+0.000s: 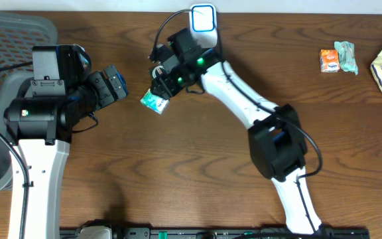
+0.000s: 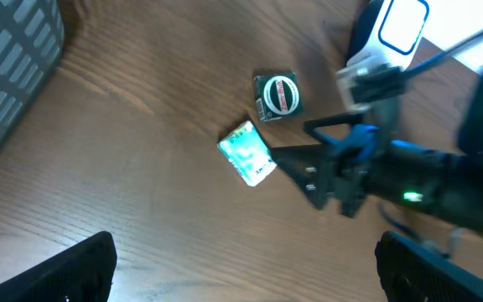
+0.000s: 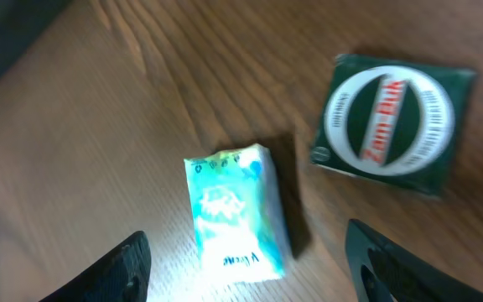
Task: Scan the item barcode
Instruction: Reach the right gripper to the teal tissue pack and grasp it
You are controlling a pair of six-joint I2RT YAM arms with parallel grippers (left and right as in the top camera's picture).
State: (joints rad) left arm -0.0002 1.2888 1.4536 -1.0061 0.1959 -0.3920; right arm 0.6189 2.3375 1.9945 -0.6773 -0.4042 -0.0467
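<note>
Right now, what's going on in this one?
The right hand is down over a small teal packet that lies flat on the wooden table. Its fingers are open on either side of the packet and not yet closed on it. A dark green box lies just beside the packet. The left hand is open and empty, off to the left. A white-and-blue device, possibly the scanner, sits at the table's far edge. The packet is not yet lifted.

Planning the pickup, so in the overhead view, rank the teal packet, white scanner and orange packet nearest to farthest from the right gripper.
1. The teal packet, just below the right gripper.
2. The white scanner, at the top edge.
3. The orange packet, far right of the view.
</note>
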